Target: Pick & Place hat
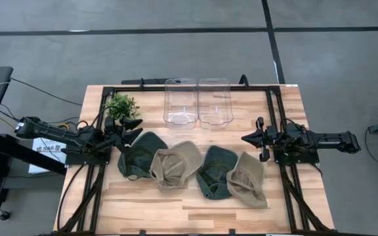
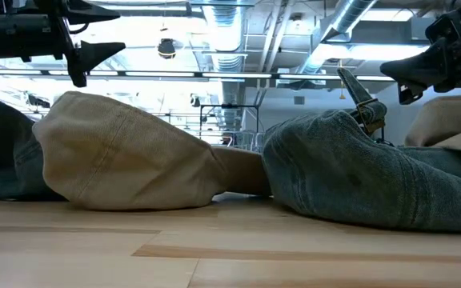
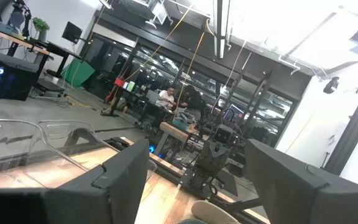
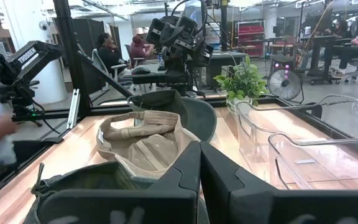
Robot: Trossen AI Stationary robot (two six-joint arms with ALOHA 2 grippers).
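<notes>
Four soft fabric caps lie in a row mid-surface: a dark green cap [image 1: 136, 155], a tan cap [image 1: 174, 164], a second green cap [image 1: 216, 172] and a second tan cap [image 1: 248, 178], overlapping in pairs. They look light and floppy, probably best pinched at the brim or crown edge. The left gripper [image 1: 128, 131] hovers just beside the first green cap, jaws spread wide and empty; the right gripper [image 1: 249, 138] waits by the wooden surface's [image 1: 143, 203] right edge, jaws closed on nothing. Two clear plastic bins [image 1: 197, 100] stand behind, side by side

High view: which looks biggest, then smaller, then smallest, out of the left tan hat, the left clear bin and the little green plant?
1. Left tan hat, largest.
2. Left clear bin, slightly smaller; it is close, so this order is unsure.
3. Green plant, clearly smallest.
</notes>
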